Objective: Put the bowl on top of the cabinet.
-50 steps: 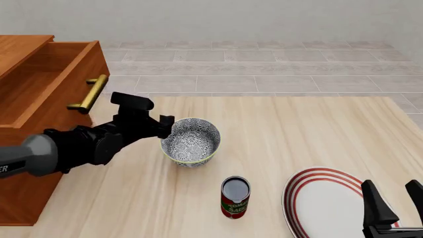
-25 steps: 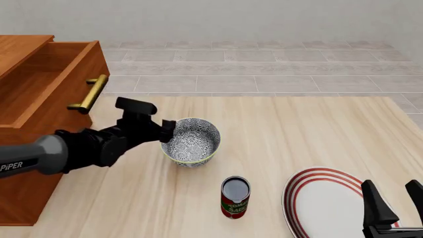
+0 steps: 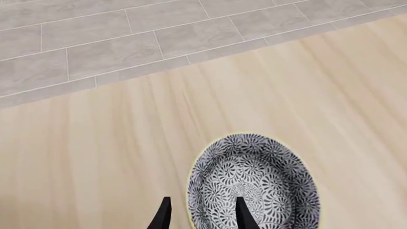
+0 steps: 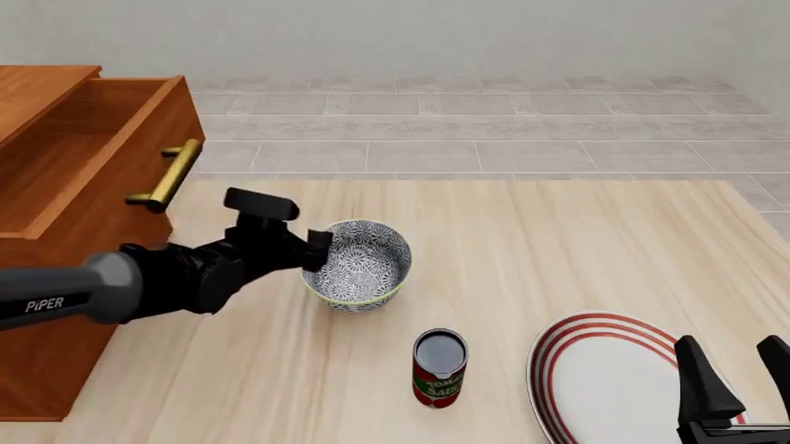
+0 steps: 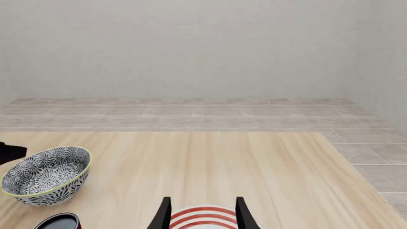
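Note:
The bowl (image 4: 361,263), blue-grey patterned with a pale rim, stands upright on the table; it also shows in both wrist views (image 3: 254,186) (image 5: 45,173). My left gripper (image 4: 317,250) is at its left side and open. In the left wrist view, this gripper (image 3: 202,214) has one finger inside the bowl and one outside, with the rim between them. The reddish-brown cabinet (image 4: 62,213) stands at the far left with its top drawer pulled out. My right gripper (image 4: 738,384) hovers open over the plate at the table's near right (image 5: 202,213).
A red tomato-sauce can (image 4: 438,367) stands just in front of the bowl. A white plate with red rings (image 4: 605,379) lies at the near right. The open drawer's brass handle (image 4: 166,174) juts out just behind the left arm.
The left arm has dropped lower and pushed a little right, bringing its fingers over the bowl's left rim. The bowl and the right arm have not moved.

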You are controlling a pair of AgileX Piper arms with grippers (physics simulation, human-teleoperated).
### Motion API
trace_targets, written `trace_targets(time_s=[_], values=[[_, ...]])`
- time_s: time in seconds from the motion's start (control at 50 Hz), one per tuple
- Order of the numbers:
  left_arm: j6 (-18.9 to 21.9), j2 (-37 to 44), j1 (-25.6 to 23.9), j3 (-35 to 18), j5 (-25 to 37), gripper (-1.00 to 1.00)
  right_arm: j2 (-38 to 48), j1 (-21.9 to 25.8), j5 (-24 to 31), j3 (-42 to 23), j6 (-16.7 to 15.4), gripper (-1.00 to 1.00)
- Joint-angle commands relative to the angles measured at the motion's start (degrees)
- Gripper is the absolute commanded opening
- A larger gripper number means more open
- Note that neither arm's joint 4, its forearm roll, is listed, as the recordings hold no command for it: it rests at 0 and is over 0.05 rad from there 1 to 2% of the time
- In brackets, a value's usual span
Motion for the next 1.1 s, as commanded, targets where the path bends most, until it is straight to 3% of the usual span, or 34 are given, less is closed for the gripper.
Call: trace_targets(time_s=[0.02,1.1], values=[[0.34,1.36,0.11,-0.23,-0.55,1.0,-0.02,-0.01,0.01,0.0,0.0,1.0],[-0.05,8.94,0.55,-2.82,-1.98,1.0,0.01,0.01,0.0,0.0,-0.01,1.0]])
